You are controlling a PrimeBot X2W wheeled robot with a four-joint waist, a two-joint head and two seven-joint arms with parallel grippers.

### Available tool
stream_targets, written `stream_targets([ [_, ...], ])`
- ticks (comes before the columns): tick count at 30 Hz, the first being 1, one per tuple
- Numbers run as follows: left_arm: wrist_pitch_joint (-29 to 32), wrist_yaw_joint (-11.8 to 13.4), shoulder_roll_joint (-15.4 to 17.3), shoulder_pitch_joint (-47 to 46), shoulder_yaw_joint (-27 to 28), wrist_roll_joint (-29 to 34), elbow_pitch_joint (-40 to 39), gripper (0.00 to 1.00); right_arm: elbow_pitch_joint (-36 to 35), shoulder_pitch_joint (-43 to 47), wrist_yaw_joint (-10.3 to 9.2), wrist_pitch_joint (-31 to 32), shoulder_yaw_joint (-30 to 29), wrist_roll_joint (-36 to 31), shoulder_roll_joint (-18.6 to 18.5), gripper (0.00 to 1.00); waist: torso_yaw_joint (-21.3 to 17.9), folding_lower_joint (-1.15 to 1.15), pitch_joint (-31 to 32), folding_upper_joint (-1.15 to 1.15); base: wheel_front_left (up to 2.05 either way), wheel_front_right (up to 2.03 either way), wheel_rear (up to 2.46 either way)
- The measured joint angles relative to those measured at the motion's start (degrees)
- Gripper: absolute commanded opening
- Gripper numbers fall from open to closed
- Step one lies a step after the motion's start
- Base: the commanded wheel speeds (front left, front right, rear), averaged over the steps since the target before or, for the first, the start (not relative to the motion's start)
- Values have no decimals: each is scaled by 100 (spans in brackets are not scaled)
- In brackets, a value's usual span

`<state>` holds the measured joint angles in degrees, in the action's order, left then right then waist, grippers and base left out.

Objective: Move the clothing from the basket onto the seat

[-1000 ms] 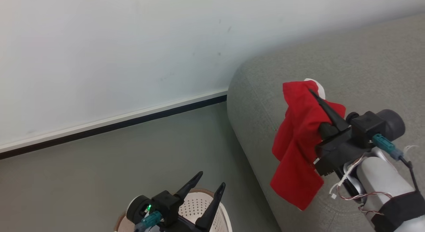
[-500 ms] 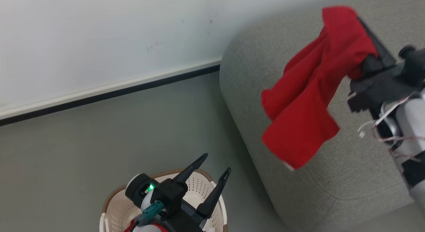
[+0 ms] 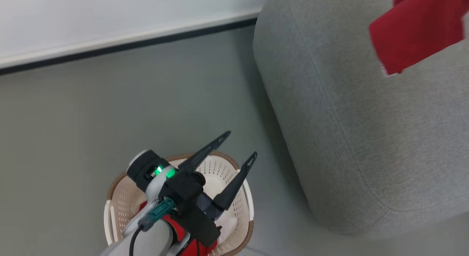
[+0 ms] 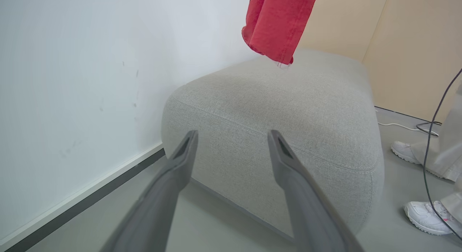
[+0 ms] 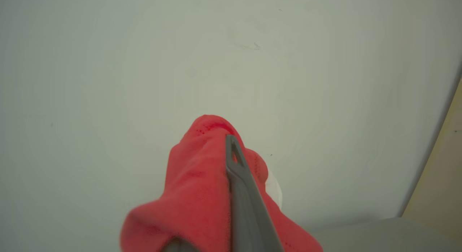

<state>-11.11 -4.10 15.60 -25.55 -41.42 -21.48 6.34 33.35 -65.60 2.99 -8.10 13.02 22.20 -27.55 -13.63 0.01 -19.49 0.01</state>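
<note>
Load: right gripper (image 5: 230, 154) clamped shut on a red garment (image 3: 417, 32). It hangs lengthwise, straight down, over the top of the seat (image 3: 366, 138); the hem is near the fabric and seems not to touch it. Release path is likely straight down. The left gripper (image 3: 240, 144) is spread wide and empty above the basket (image 3: 223, 168). More red clothing (image 3: 175, 226) lies inside.

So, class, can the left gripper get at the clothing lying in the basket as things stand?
Probably yes: the left gripper hangs open above the basket, and nothing else lies over the clothing there, though it must tip downward first.
</note>
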Motion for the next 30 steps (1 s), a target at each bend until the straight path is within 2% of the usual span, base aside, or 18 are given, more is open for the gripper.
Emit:
stream_targets([
  [5, 97, 0, 127, -189, 21, 101, -350, 100, 372, -343, -71, 47, -261, 104, -218, 0, 56, 0, -401, 0, 0, 0, 0],
  [14, 401, 7, 344, -584, 103, 367, -955, 100, 828, -428, -258, -109, -552, 328, -193, 0, 7, 0, -1205, 0, 0, 0, 0],
  [20, 616, 5, 503, -802, 141, 480, -1265, 100, 1229, -373, -385, -238, -567, 472, 266, 0, -84, 0, -1688, 0, 0, 0, 0],
  [27, 734, -1, 604, -1022, 160, 555, -1351, 100, 1778, -280, -372, -369, -432, 563, 816, 0, -184, 0, -2201, 1, 0, 0, 0],
  [30, 757, -2, 611, -1044, 157, 576, -1330, 100, 1991, -201, -268, -423, -355, 563, 905, 0, -239, 0, -2334, 1, 0, 0, 0],
])
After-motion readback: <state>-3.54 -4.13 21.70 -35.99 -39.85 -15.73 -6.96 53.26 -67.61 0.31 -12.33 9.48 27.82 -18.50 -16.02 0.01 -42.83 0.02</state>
